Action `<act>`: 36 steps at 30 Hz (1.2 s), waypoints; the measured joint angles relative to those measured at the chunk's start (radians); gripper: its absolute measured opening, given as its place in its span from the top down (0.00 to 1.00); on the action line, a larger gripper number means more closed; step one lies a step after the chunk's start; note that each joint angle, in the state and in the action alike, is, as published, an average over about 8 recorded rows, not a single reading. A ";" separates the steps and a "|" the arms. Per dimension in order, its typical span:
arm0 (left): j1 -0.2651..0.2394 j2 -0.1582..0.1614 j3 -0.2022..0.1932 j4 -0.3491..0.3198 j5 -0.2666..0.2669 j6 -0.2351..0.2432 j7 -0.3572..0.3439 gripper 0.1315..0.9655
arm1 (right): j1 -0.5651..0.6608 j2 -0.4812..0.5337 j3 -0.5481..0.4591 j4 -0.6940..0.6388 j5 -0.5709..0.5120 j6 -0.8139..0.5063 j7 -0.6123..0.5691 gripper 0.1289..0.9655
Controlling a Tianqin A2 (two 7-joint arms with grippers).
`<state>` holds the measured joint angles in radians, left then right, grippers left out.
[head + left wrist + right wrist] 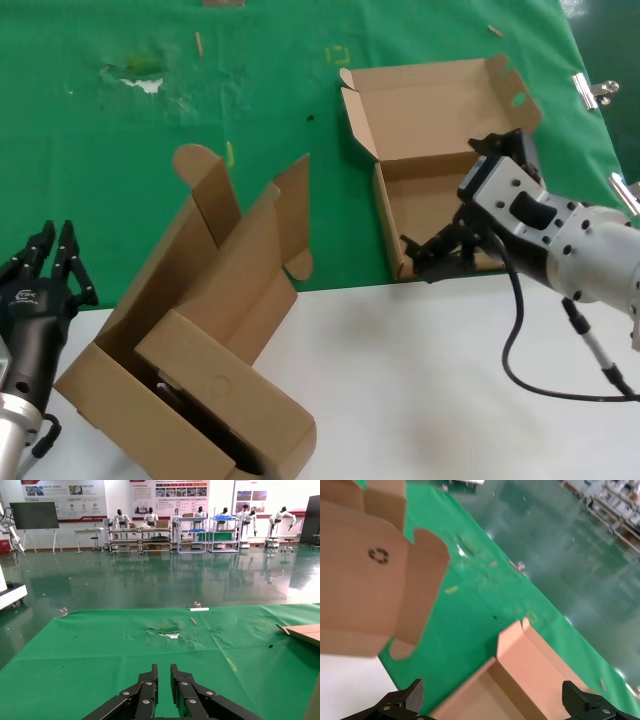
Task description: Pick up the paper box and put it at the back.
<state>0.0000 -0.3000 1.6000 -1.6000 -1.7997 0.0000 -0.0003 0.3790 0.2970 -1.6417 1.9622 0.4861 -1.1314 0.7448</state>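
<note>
Paper box (432, 150), brown corrugated-cardboard mailer tray with hinged lid flipped open and ear-shaped lid flaps, sits on the green cloth (120, 120), its near edge close to where the cloth meets the white tabletop (430, 380). Lid lies toward the far side, tray toward the robot.

Right gripper (445, 255), black-fingered on a silver wrist, is well above the tray; fingers spread wide, holding nothing. Right wrist view confirms: both fingertips (400, 700) far apart, with the tray's open interior (520, 680) between them.

Left gripper (45, 270) idle at the near left over the tabletop edge, fingers close together with only a thin slit, nothing held; left wrist view shows the same (162, 692).

Two nested brown cardboard boxes (210, 350), one with a tall round-tipped flap, stand on the tabletop at centre-left, untouched.

Progress: box already rests on the cloth, so placement looks done or nearly so. Left: likely just pulling the right arm clear.
</note>
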 joint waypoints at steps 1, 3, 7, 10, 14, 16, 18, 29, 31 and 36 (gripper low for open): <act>0.000 0.000 0.000 0.000 0.000 0.000 0.000 0.93 | -0.005 0.000 0.001 -0.005 0.019 0.016 -0.011 0.02; 0.000 0.000 0.000 0.000 0.000 0.000 0.000 0.91 | -0.016 0.000 0.002 -0.016 0.057 0.049 -0.033 0.02; 0.000 0.000 0.000 0.000 0.000 0.000 0.000 0.85 | -0.039 0.000 0.004 -0.037 0.135 0.116 -0.077 0.01; 0.000 0.000 0.000 0.000 0.000 0.000 0.000 0.79 | -0.056 0.000 0.006 -0.053 0.194 0.167 -0.110 0.00; 0.000 0.000 0.000 0.000 0.000 0.000 0.000 0.76 | -0.078 0.001 0.009 -0.075 0.271 0.233 -0.154 0.00; 0.000 0.000 0.000 0.000 0.000 0.000 0.000 0.76 | -0.090 0.001 0.010 -0.086 0.310 0.267 -0.176 0.00; 0.000 0.000 0.000 0.000 0.000 0.000 0.000 0.70 | -0.101 0.001 0.011 -0.097 0.349 0.301 -0.198 0.00; 0.000 0.000 0.000 0.000 0.000 0.000 0.000 0.40 | -0.163 0.001 0.018 -0.156 0.566 0.486 -0.320 0.00; 0.000 0.000 0.000 0.000 0.000 0.000 0.000 0.34 | -0.175 0.001 0.019 -0.167 0.605 0.520 -0.343 0.00; 0.000 0.000 0.000 0.000 0.000 0.000 0.001 0.23 | -0.203 0.002 0.022 -0.194 0.703 0.605 -0.399 0.00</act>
<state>0.0000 -0.3000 1.6000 -1.6000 -1.7999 0.0000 0.0002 0.1761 0.2986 -1.6193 1.7684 1.1892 -0.5260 0.3460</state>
